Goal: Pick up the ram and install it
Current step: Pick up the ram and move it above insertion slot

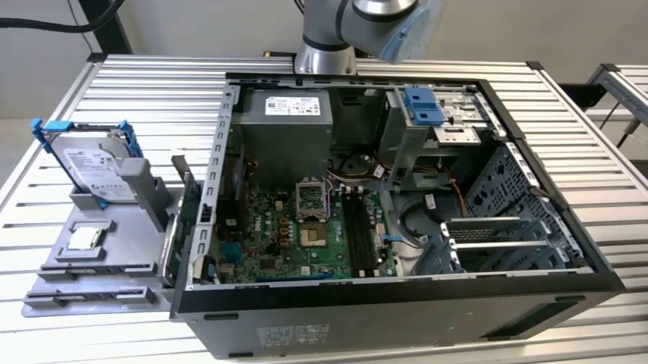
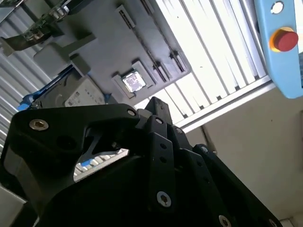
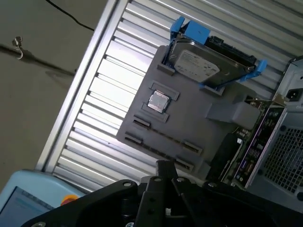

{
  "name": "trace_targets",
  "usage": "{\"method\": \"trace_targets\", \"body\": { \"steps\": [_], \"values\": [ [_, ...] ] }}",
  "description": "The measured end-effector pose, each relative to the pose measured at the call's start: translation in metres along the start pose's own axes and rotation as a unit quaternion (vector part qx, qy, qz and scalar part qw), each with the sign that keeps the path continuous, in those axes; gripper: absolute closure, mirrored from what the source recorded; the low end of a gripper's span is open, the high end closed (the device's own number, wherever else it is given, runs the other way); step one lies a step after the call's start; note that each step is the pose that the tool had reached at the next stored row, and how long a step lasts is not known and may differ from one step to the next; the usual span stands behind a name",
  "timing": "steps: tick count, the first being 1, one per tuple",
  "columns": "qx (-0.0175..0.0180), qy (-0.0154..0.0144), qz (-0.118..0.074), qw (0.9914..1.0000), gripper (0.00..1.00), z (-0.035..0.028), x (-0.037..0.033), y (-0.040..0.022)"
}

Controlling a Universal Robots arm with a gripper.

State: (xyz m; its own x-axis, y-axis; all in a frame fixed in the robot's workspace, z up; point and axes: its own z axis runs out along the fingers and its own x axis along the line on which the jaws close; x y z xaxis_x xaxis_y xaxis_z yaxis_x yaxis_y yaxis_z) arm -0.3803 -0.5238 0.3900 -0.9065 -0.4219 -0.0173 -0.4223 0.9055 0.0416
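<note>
End effector (image 3: 164, 164) sits pinched together, empty, angled toward the gray holder (image 3: 189, 124); I count one hard drive (image 3: 199, 64), one processor (image 3: 158, 101).

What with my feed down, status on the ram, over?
Hand shut, empty, clear of grey plastic tray. Long dark ram stick upright at tray edge, untouched. Nothing blocking.

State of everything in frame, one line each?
computer case, side open, motherboard exposed
memory slots, look empty
ram, on edge in grey holder, not gripped
hard drive, upright in holder
processor chip, flat in holder recess
pincer, apart from ram
</note>
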Motion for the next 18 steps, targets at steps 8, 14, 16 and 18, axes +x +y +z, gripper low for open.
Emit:
{"method": "trace_targets", "body": {
  "steps": [8,14,16,18],
  "values": [
    [-0.0002,0.0024,-0.051,0.99868,1.0,-0.0002,0.0,0.0],
    [-0.0006,0.0045,-0.096,0.99542,1.0,-0.0003,0.0,0.0],
    [-0.0002,0.0053,-0.107,0.9942,1.0,-0.0004,0.0,0.0],
    [-0.0001,0.0061,-0.121,0.99265,1.0,-0.0004,0.0,0.0]
  ]
}}
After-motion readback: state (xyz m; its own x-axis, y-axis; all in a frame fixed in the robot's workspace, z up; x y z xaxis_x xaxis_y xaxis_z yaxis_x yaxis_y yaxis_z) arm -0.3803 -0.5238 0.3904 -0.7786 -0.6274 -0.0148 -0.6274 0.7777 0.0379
